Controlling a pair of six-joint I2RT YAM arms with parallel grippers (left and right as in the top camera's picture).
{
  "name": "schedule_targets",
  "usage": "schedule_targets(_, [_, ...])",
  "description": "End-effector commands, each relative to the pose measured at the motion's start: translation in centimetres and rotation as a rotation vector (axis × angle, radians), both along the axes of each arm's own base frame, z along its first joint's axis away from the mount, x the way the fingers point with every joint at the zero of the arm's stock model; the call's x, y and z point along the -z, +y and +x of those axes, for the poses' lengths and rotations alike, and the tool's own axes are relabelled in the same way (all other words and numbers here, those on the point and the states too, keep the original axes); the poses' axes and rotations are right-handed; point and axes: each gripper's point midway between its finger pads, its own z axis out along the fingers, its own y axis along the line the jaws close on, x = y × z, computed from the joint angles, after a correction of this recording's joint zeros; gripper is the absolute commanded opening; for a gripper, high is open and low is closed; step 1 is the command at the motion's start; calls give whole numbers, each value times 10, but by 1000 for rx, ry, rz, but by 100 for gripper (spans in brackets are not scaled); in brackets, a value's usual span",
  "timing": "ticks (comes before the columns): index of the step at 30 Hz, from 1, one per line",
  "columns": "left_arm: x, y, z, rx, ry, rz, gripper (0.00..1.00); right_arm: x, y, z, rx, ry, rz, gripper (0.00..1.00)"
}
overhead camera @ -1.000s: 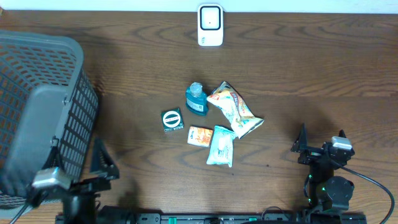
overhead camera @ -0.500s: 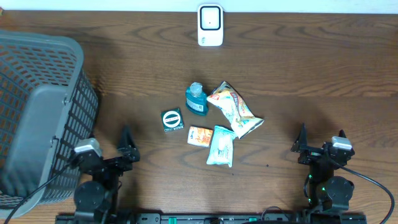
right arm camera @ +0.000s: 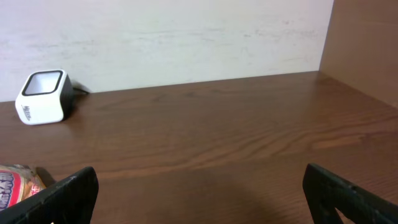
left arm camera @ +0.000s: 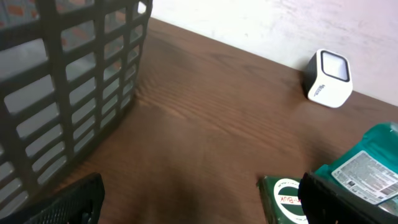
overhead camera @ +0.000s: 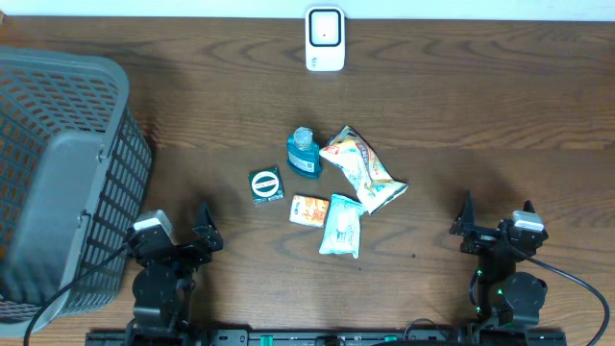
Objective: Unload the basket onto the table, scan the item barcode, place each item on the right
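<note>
Dark wood table [overhead camera: 480,106] against a pale wall, with a scanner [overhead camera: 325,38] at the middle of the far edge. Its long axis runs front to back and its window faces up and toward the arms.

Five items lie in a loose cluster at mid-table, well apart from the scanner:
- a teal bottle [overhead camera: 304,152], cap end toward the far edge
- a snack bag [overhead camera: 362,170] just right of it, running diagonally from far-left to near-right
- a green box [overhead camera: 266,185] to the left, slightly skewed
- an orange packet [overhead camera: 309,210], touching a white pouch [overhead camera: 341,224] whose long axis runs roughly front to back

A grey basket [overhead camera: 58,173] fills the left side, tilted. Something orange-red shows through its slots in the left wrist view, but what is inside cannot be made out.

The left gripper [overhead camera: 183,235] sits near the front edge beside the basket, fingers [left arm camera: 62,205] spread wide and holding nothing, with the green box and bottle ahead of it to the right. The right gripper [overhead camera: 495,223] sits front-right, fingers [right arm camera: 56,199] likewise spread wide and empty, aimed toward the far wall with the scanner off to its left.
</note>
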Motion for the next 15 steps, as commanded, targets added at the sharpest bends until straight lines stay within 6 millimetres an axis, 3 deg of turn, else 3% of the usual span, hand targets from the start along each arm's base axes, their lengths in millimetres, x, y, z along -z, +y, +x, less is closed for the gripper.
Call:
schedule_targets(1, [1, 6, 0, -35, -1, -4, 98, 0, -2, 0, 10, 2, -12, 99])
schedule_targets(15, [4, 6, -1, -35, 9, -2, 98, 0, -2, -1, 11, 2, -12, 99])
